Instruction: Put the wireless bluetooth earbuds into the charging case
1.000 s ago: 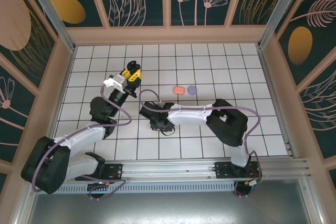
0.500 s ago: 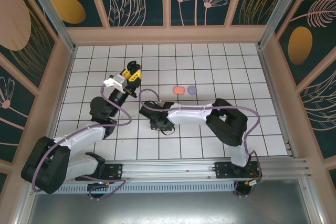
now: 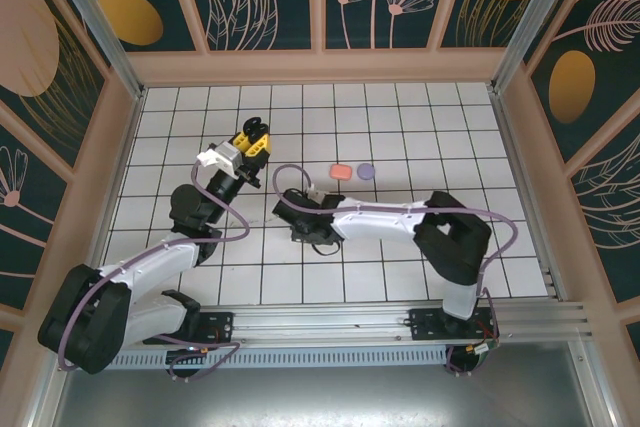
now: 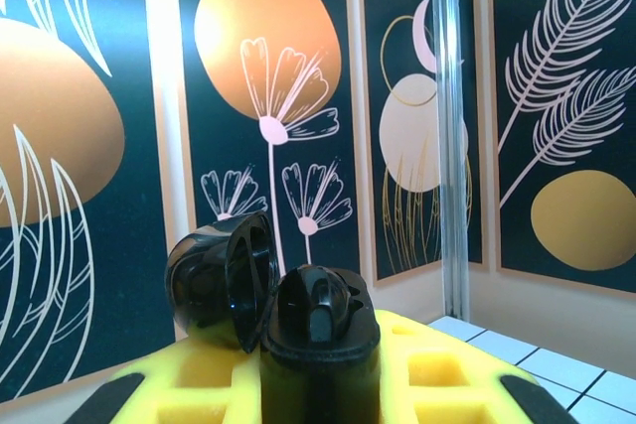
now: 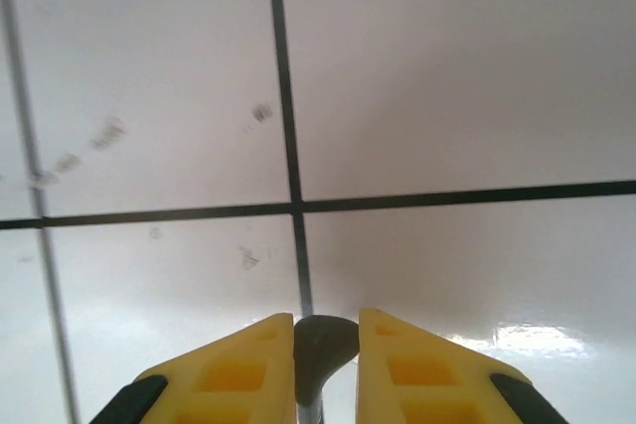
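The left tool (image 3: 252, 140) is clamped on the black charging case (image 4: 318, 330) and holds it in the air over the left half of the counter (image 3: 480, 147), towards the far edge. The case stands upright between the yellow fingers (image 4: 447, 384), its lid (image 4: 224, 285) swung open to the left. Glossy dark shapes sit in its mouth, but I cannot tell what they are.

The right tool (image 5: 326, 325) points straight down at the white tiles, just on the near side of the counter's middle. Its two yellow pads are drawn in close on a small dark rounded piece with a thin stem, the black earbud (image 5: 323, 353), which fills the narrow gap between them just above a tile joint.

At the middle of the counter, a coral-pink case (image 3: 342, 171) and a lavender case (image 3: 366, 171) lie side by side, the pink one nearer the left edge.
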Available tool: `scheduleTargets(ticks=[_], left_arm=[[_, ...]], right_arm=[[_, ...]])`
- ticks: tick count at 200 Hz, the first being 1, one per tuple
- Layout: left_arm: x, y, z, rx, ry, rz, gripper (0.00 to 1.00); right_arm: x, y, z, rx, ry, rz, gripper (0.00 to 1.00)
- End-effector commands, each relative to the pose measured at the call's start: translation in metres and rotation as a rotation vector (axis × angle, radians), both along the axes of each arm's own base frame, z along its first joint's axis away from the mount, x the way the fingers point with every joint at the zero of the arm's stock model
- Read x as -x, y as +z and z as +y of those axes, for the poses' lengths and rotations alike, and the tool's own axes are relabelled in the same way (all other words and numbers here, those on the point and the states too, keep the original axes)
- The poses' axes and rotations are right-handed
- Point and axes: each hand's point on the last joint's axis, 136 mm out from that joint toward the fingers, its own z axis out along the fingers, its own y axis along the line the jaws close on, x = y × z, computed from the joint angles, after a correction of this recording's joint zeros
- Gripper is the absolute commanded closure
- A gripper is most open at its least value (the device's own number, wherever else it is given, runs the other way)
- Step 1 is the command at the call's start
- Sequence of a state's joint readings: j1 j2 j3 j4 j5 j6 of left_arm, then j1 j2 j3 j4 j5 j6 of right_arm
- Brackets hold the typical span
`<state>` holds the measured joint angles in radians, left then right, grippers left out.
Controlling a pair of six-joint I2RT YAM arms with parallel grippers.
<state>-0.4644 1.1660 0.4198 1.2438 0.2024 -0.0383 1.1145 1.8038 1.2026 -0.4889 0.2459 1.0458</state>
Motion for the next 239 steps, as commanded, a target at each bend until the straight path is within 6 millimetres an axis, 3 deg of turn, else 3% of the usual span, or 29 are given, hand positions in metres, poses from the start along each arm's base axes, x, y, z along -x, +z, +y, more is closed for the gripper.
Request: scheduleTargets(ticks=[1, 91, 141, 190, 239], left_arm=[[0.007, 0.026, 0.0, 0.012, -0.021, -0.067, 1.0], [0.027, 0.031, -0.023, -0.029, -0.198, -0.086, 1.0], [0.038, 0.024, -0.045, -0.052, -0.371, -0.049, 1.0], [0.043, 0.012, -0.068, -0.092, -0.493, 0.004, 1.0], [0.042, 0.006, -0.083, -0.115, -0.529, 0.023, 1.0]], right_arm=[[-0.018, 0.041, -0.014, -0.038, -0.043, -0.122, 0.82], [-0.068, 0.221, -0.072, -0.21, -0.067, -0.497, 0.81], [-0.079, 0.303, -0.073, -0.241, 0.029, -0.694, 0.81], [-0.075, 0.341, -0.051, -0.304, 0.174, -0.805, 0.81], [-0.066, 0.347, -0.037, -0.345, 0.227, -0.818, 0.81]])
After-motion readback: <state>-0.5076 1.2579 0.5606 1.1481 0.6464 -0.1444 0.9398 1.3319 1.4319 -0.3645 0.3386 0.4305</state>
